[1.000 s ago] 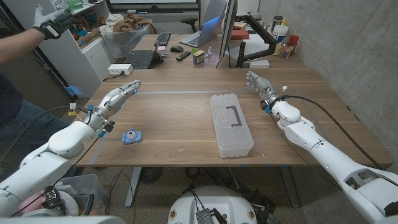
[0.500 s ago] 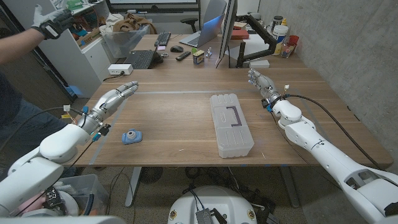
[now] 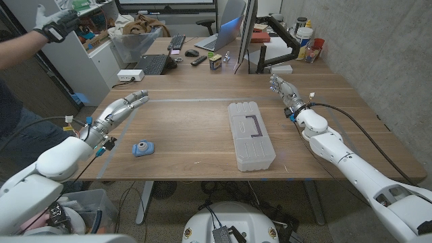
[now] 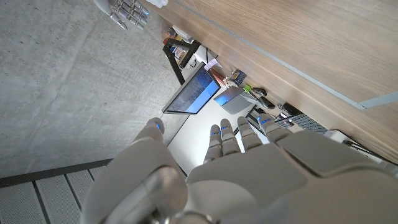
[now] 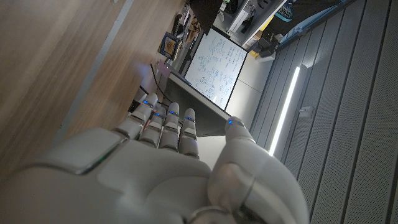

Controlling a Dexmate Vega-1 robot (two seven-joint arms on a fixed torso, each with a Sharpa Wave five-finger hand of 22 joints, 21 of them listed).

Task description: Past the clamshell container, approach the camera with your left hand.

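Left hand (image 3: 121, 110), fingers outstretched and empty, hovers beyond the blue camera (image 3: 142, 148); approach barely begun, it must draw back toward it.

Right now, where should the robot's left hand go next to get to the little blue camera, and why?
Probably toward the robot's own body and slightly right: the left hand, open and empty, is farther back on the table than the small blue toy camera, with bare wooden table between them.

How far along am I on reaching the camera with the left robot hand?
Nothing is finished. The left robot hand is open, holding nothing, apart from the blue camera, which lies untouched left of the container. Left: bring the hand to the camera.
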